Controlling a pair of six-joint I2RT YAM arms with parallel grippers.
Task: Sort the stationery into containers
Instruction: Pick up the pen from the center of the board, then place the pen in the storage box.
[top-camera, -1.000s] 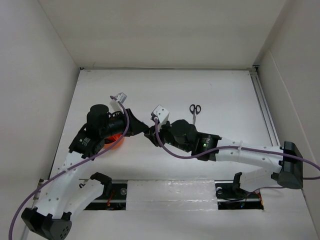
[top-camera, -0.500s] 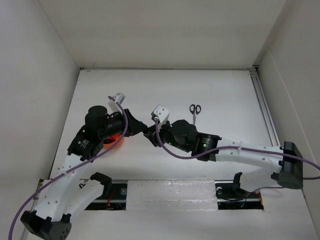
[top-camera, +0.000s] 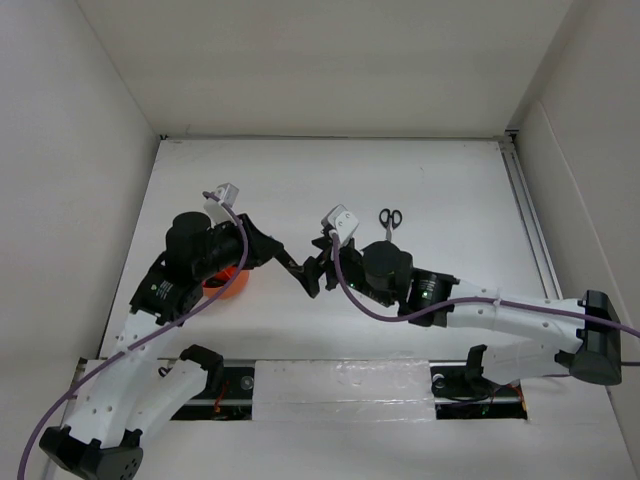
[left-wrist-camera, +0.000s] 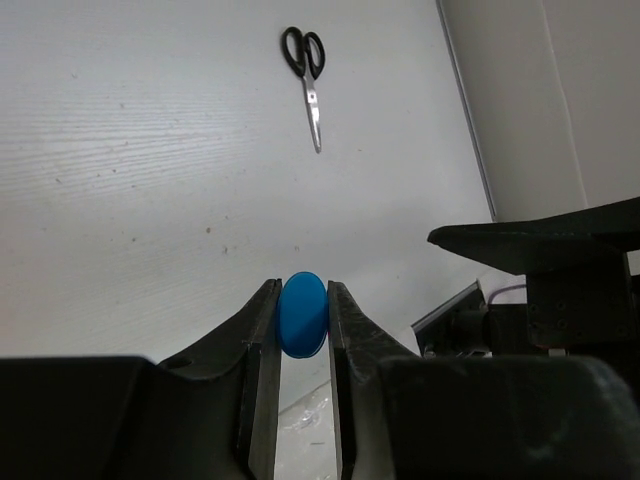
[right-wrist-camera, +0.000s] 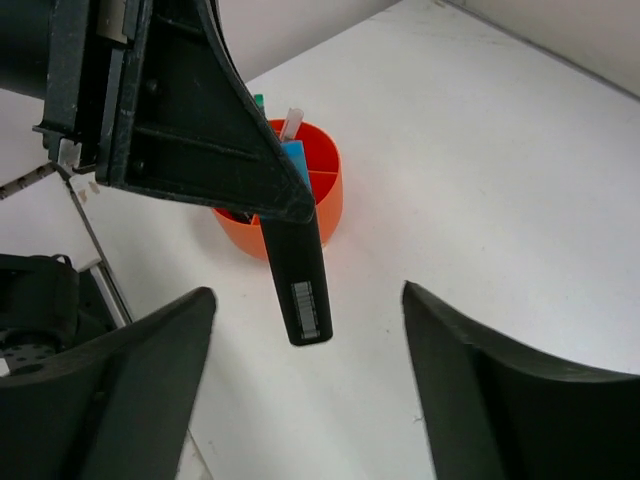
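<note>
1. We read the left gripper (left-wrist-camera: 303, 298) as clamped on a highlighter (right-wrist-camera: 304, 285); its fingers (left-wrist-camera: 262, 330) press both sides of the blue end.
2. The black body of the highlighter sticks out past the fingertips, off the table (top-camera: 430, 170), label end outward.
3. We read the right gripper (top-camera: 316, 268) as spread wide. In the right wrist view, the highlighter's free end shows between its fingers (right-wrist-camera: 150, 350), touching neither.
4. The orange cup (right-wrist-camera: 325, 205) stands on the table to the left of the highlighter, under the left arm. A green tip and a white tip show inside it.
5. The scissors (top-camera: 390, 222) lie flat, well apart from the cup.
</note>
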